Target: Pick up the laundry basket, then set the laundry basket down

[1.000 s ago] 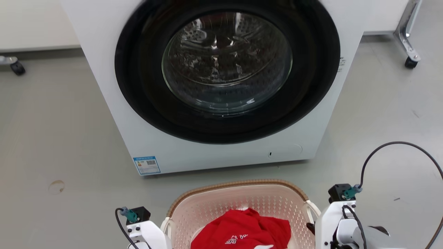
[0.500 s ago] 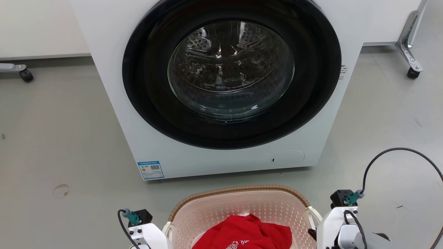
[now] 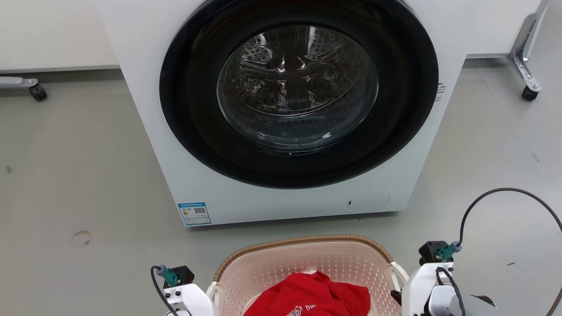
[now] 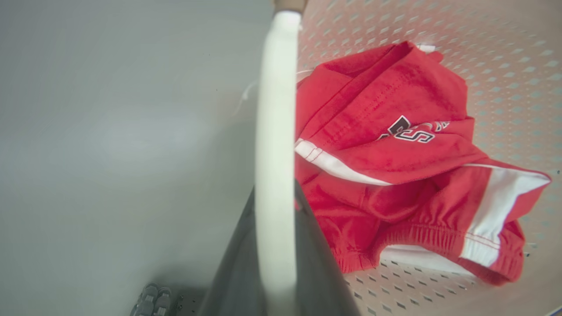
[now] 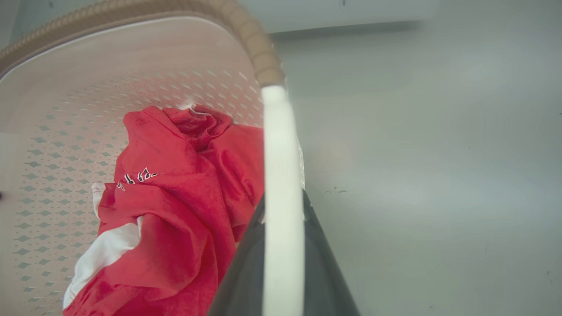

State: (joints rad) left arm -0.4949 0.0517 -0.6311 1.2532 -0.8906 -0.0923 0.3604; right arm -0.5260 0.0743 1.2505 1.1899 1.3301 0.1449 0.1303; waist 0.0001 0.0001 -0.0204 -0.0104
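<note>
The laundry basket [image 3: 303,241], pale pink-cream with a brown woven rim, sits at the bottom middle of the head view, in front of the washer. A red garment with white stripes [image 3: 311,296] lies inside it. In the left wrist view my left gripper [image 4: 275,193] is shut on the basket's white side handle [image 4: 274,109], dark fingers on both sides of it. My right gripper [image 5: 283,197] is shut in the same way on the other white handle [image 5: 281,140]. Both pale wrists [image 3: 184,296] [image 3: 428,281] flank the basket. Whether the basket touches the floor I cannot tell.
A white front-loading washer [image 3: 197,184] with a closed round dark door [image 3: 298,101] stands close behind the basket. Grey floor [image 3: 79,175] spreads to both sides. Caster wheels [image 3: 37,92] [image 3: 529,92] stand far left and far right. A black cable [image 3: 505,191] loops above my right wrist.
The whole head picture has shifted a little, so the camera has moved. The basket and both wrists sit slightly lower in it than a second ago. Both grips look the same.
</note>
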